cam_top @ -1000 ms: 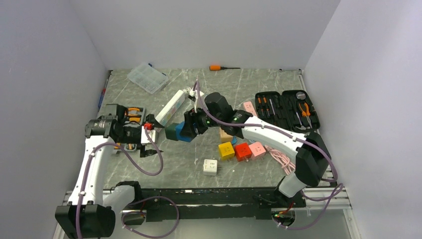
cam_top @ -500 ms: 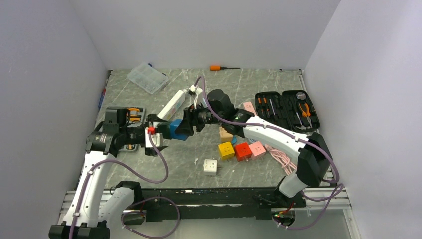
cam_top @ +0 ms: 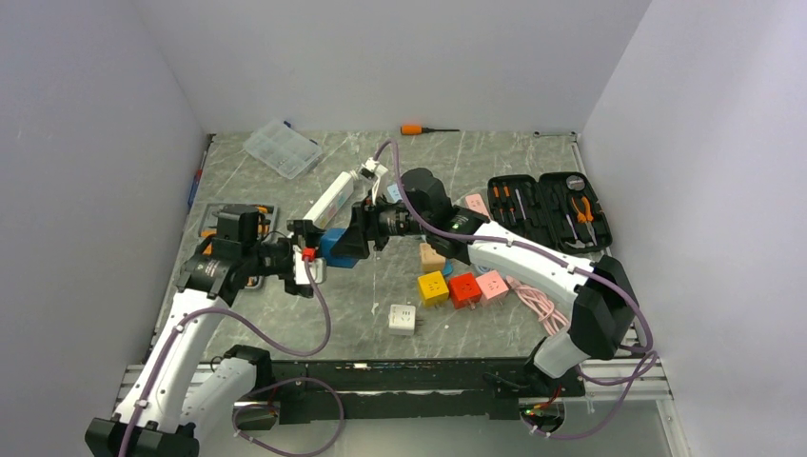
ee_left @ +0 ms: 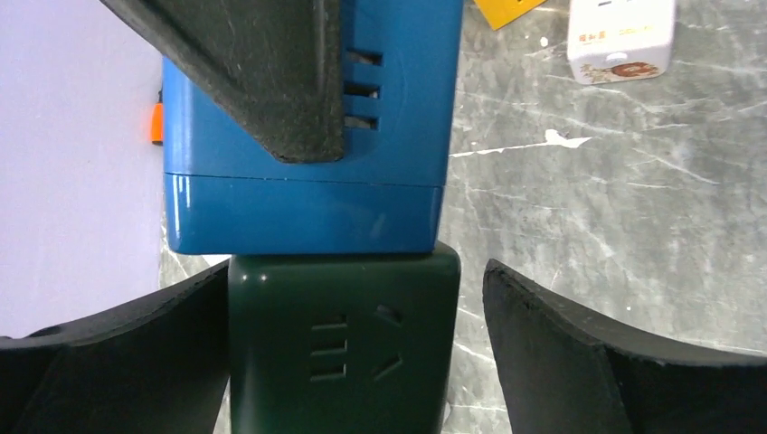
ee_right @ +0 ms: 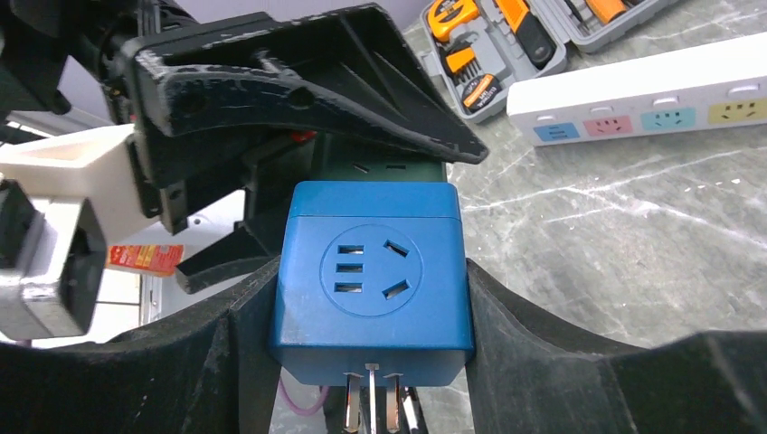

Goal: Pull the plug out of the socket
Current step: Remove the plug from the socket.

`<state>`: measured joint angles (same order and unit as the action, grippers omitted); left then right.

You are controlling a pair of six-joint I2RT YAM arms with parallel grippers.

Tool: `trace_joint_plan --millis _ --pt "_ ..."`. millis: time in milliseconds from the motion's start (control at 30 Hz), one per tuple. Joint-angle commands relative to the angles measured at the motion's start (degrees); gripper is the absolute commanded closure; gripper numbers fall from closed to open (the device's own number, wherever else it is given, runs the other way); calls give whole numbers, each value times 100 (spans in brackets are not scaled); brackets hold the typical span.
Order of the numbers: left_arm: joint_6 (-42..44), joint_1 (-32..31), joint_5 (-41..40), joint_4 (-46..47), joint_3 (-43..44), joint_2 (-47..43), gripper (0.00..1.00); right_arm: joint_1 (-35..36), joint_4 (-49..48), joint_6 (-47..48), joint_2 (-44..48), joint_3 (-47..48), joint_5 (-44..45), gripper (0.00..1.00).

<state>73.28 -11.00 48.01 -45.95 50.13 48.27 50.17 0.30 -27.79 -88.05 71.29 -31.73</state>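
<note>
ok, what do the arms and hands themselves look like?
The left arm and right arm have white shells, black joints and a loose purple cable each. The left hand and right hand carry black, wedge-shaped, scuffed fingers.

Plug point(ee_left: 344, 353) abuts socket point(ee_left: 307, 208), seemingly inside left pincer point(ee_left: 355, 271).
</note>
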Motion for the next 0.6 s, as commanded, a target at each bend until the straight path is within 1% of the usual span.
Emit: trace_joint_plan --millis 0,67,233,300,333,367,400,433,533,567 --pt "-506 -117 -364 827 -104 -76 1 -16 -853 -199 353 38 -242 100" --pt "-635 -153 -445 972 -56 -57 10 -8 -792 -173 326 11 -246 100" --pt "-678 -190 -589 961 38 -50 49 -6 -631 -77 242 -68 -297 100" --pt "-672 -200 -622 939 28 -75 79 -10 -533 -32 181 -71 -299 100" --pt "-683 -200 -616 931 16 -99 92 -16 -489 -13 160 -67 -295 100" --pt "-677 -200 -583 907 14 -113 98 -22 -467 -3 128 -59 -303 97" --pt "-659 -208 -558 882 14 -130 100 -17 -449 -2 98 -42 -322 88" --pt "-653 -208 -544 873 13 -145 100 -16 -442 6 69 -18 -357 78" --pt "-556 -217 -537 819 67 -135 100 -15 -338 61 -55 76 -455 44" --pt "-497 -218 -542 784 87 -130 100 -16 -284 71 -95 106 -450 39"
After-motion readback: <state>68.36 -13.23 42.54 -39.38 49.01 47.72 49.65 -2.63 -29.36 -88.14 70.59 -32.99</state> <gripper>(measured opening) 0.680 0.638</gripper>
